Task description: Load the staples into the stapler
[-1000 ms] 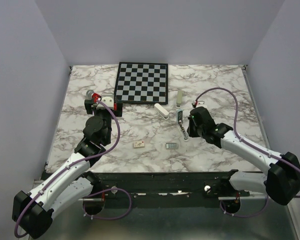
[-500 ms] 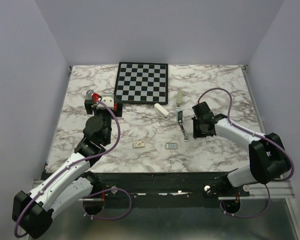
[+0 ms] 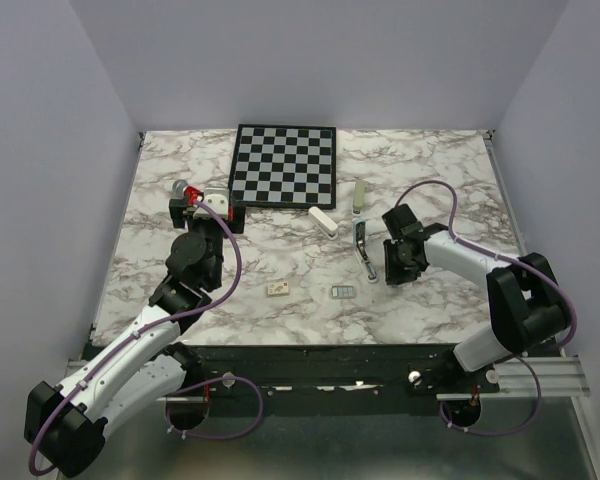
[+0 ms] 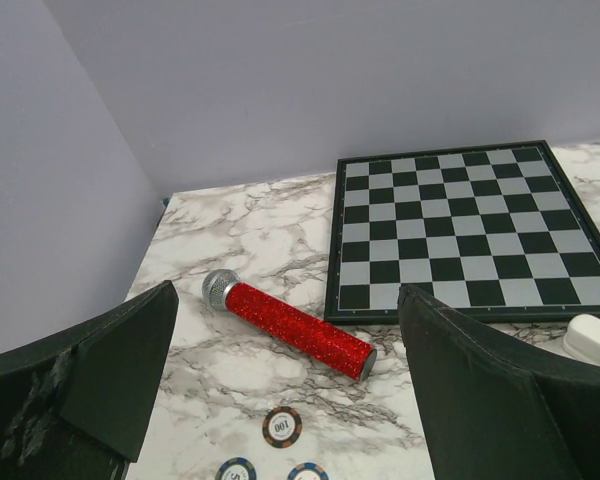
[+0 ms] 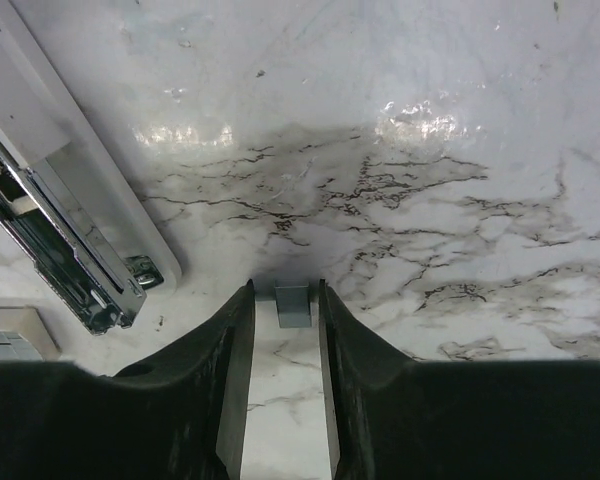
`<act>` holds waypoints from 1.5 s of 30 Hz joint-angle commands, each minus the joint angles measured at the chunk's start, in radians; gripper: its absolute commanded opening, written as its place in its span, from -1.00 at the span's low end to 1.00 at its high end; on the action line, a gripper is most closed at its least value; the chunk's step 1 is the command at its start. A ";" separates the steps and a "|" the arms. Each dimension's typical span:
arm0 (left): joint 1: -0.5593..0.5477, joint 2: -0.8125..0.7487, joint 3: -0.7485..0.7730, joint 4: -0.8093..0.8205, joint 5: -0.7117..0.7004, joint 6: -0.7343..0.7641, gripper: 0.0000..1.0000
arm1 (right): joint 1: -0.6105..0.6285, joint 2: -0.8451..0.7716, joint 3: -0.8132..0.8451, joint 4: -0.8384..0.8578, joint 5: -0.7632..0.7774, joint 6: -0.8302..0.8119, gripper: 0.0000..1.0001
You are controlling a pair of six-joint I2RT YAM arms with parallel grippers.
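The staples form a small flat silvery-grey block, paler-rimmed; a chip reads "100". The left hand spreads wide; the right hand is narrowly parted.

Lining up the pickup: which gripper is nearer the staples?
Right. The right gripper is right at the staples, beside the stapler; the left gripper is far left, by the microphone.

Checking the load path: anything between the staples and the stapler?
Nothing visible. The staples lie on bare table beside the near end of the open stapler; the right gripper is right at them.
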 commanded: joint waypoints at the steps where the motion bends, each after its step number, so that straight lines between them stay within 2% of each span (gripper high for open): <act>1: -0.006 -0.006 -0.013 0.028 -0.022 0.012 0.98 | -0.024 0.029 0.052 -0.033 -0.053 -0.015 -0.21; 16: -0.006 -0.005 -0.015 0.031 -0.020 0.013 0.98 | -0.045 0.069 0.052 -0.055 -0.082 -0.055 -0.31; 26: -0.006 0.000 -0.016 0.030 -0.016 0.009 0.98 | -0.045 0.089 0.054 -0.049 -0.084 -0.069 -0.54; 35: -0.006 -0.002 -0.013 0.030 -0.014 0.009 0.98 | -0.045 -0.064 0.054 0.010 -0.148 -0.150 -0.56; 38: -0.006 0.000 -0.012 0.030 -0.014 0.009 0.98 | -0.042 -0.102 0.061 0.045 -0.168 -0.164 -0.63; 45: -0.006 0.000 -0.012 0.028 -0.014 0.006 0.98 | 0.005 -0.112 0.092 0.111 -0.175 -0.204 -0.64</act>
